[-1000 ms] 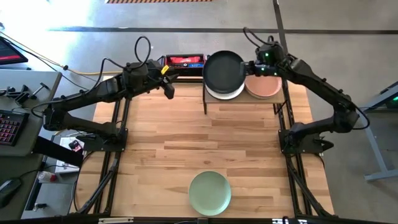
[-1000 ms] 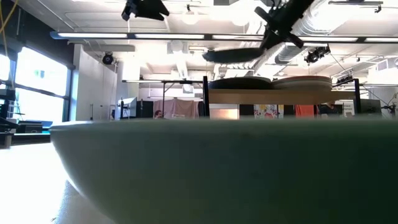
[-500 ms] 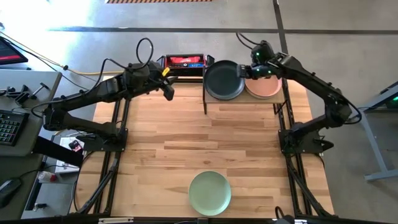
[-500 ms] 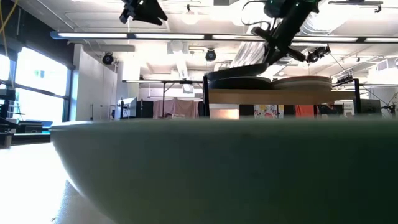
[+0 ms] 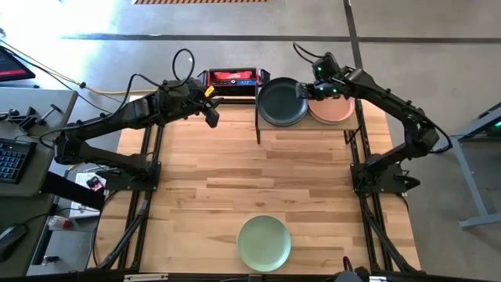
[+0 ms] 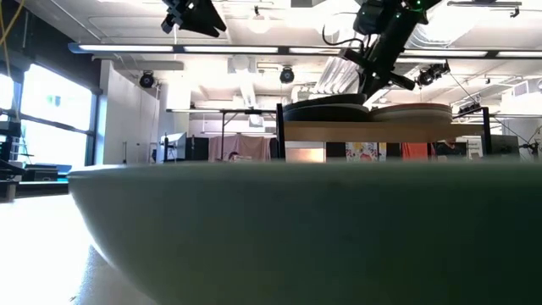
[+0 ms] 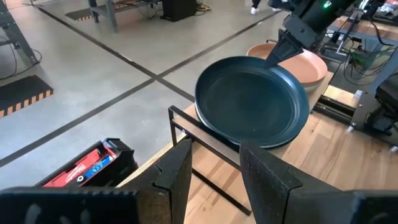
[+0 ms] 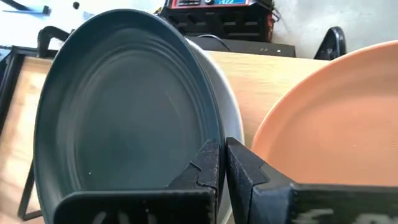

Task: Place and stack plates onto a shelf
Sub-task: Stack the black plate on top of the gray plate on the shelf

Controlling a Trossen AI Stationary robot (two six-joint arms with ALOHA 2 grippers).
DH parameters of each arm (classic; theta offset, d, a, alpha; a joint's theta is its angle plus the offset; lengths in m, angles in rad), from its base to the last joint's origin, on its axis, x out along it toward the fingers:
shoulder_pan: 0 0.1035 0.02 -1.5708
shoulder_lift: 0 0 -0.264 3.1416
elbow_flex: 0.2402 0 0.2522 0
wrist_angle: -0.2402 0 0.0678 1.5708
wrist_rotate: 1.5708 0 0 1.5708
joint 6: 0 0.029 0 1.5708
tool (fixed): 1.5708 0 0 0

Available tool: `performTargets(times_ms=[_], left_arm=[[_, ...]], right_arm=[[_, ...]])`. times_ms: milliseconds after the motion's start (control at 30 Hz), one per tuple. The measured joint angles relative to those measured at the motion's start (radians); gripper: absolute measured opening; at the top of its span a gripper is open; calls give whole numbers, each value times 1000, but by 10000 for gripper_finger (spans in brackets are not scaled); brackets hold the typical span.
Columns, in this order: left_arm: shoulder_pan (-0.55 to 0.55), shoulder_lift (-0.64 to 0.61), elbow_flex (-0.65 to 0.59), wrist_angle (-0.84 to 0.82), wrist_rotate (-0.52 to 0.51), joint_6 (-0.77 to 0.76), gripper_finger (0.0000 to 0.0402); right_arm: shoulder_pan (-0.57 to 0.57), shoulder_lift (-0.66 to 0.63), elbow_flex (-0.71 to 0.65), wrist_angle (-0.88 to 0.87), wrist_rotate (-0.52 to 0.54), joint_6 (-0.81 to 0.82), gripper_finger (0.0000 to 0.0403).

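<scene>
On the shelf (image 5: 270,129) the black plate (image 5: 282,102) tops a stack, hiding all but a pale rim beneath, beside the peach plate (image 5: 335,111). A green plate (image 5: 264,242) blocks most of the low view. The right gripper (image 8: 222,163) pinches the black plate's rim. The left gripper (image 7: 214,168) hovers, fingers spread.

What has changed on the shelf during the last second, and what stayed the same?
The right gripper lowered the black plate onto the white plate on the shelf, now covering it almost fully; its fingers are still closed on the rim. The left gripper, the peach plate and the green plate did not move.
</scene>
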Motion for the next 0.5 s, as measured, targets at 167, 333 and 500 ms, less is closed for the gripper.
performTargets(times_ms=[167, 333, 500], left_arm=[[0, 0, 0, 0, 0, 0, 122], [0, 0, 0, 1, 0, 0, 122], [0, 0, 0, 2, 0, -12, 122]], right_arm=[[0, 0, 0, 0, 35, -7, 0], [0, 0, 0, 6, 40, -20, 0], [0, 0, 0, 16, 39, -26, 0]])
